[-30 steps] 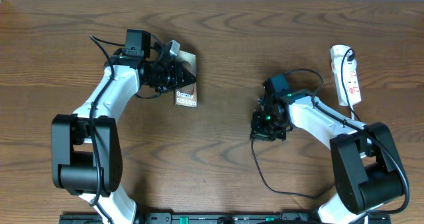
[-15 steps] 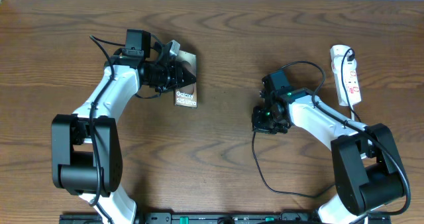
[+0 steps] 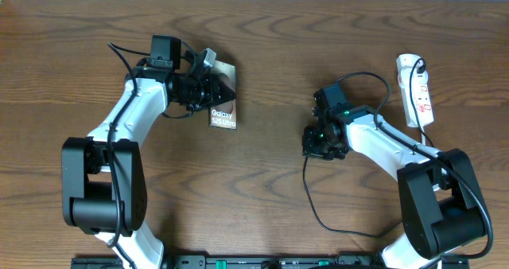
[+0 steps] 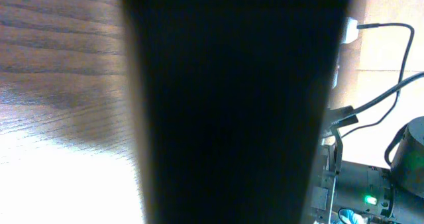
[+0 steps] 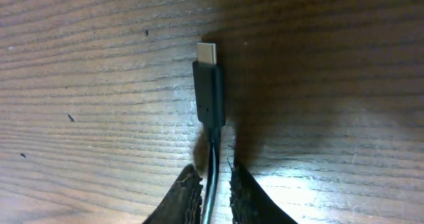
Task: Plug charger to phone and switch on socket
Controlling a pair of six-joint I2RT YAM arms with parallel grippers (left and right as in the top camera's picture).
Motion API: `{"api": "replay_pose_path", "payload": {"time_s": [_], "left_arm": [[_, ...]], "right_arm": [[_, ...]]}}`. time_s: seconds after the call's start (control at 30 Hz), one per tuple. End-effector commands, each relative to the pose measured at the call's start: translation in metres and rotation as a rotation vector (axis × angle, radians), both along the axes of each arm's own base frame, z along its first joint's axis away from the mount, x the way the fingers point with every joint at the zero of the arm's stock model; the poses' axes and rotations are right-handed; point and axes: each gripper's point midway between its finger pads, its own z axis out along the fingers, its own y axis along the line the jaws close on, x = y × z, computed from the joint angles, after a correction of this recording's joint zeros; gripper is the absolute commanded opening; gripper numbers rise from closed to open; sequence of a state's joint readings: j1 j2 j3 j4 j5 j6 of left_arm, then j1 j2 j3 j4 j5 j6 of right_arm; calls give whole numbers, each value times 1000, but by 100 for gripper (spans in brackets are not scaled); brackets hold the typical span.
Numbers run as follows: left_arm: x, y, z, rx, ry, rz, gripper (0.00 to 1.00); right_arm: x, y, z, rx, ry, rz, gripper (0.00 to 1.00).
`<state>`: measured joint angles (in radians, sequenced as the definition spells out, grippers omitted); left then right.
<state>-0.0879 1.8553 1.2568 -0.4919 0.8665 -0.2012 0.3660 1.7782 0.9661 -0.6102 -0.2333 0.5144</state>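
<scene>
On the table (image 3: 262, 38): brown wood grain all over, with two arms reaching in from the near edge, one at each side.
Left arm (image 3: 127, 114): white and black, bent up from the near left corner, its wrist turned rightward to the phone at left-centre.
Right arm (image 3: 382, 142): the same build, stretched leftward from the near right corner to a spot right of centre; a small green light shows at its wrist.
Socket (image 3: 415, 90): a narrow white strip with red markings, lying lengthwise near the far right edge. A black plug sits at its far end. It is well apart from both pincers.
Phone (image 3: 223, 110): a dark slab with white "Galaxy S25 Ultra" lettering, at left-centre, its far part in at the left arm's wrist. It is well apart from the charger and the socket.
Charger (image 5: 209, 91): a thin black cable that curves over the wood in front of the right arm and runs up into that arm's pincer. The plug tip points its metal end away from the fingers; whether it touches the wood I cannot tell.
Left pincer (image 3: 208, 87): clamped on the phone; from its own camera a dark slab blocks the middle of the view.
Right pincer (image 5: 212, 177): the two fingers still part open around the cable just behind the plug body, one on each side.
</scene>
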Motion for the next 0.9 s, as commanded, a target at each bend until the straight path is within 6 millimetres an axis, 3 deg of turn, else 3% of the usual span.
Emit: {"api": "replay_pose_path", "payload": {"time_s": [0.0,0.07,0.13,0.2,0.47,0.6,0.7,0.87], "left_arm": [[-2,-5,14,-35,-40,-33,7],[-2,-5,14,-35,-40,-32,7],[-2,-5,14,-35,-40,-32,7],[-2,-5,14,-35,-40,-33,7],[-2,-5,14,-35,-40,-33,8],[-2,-5,14,-35,-40,-33,7],[-2,-5,14,-35,-40,-33,8],[-2,-5,14,-35,-40,-33,7]], "right_arm": [[-7,-24,-22,-133,20,-27,15],[-5,-24,-22,-130,12,-27,17],[-4,-24,-22,-129,10,-29,30],[-3,-27,-22,-129,12,-38,33],[-1,-30,-22,-128,14,-60,18],[-2,-27,-22,-115,19,-58,18],[-8,-15,-19,-42,49,-48,23],[-8,-12,-19,-33,52,-50,21]]}}
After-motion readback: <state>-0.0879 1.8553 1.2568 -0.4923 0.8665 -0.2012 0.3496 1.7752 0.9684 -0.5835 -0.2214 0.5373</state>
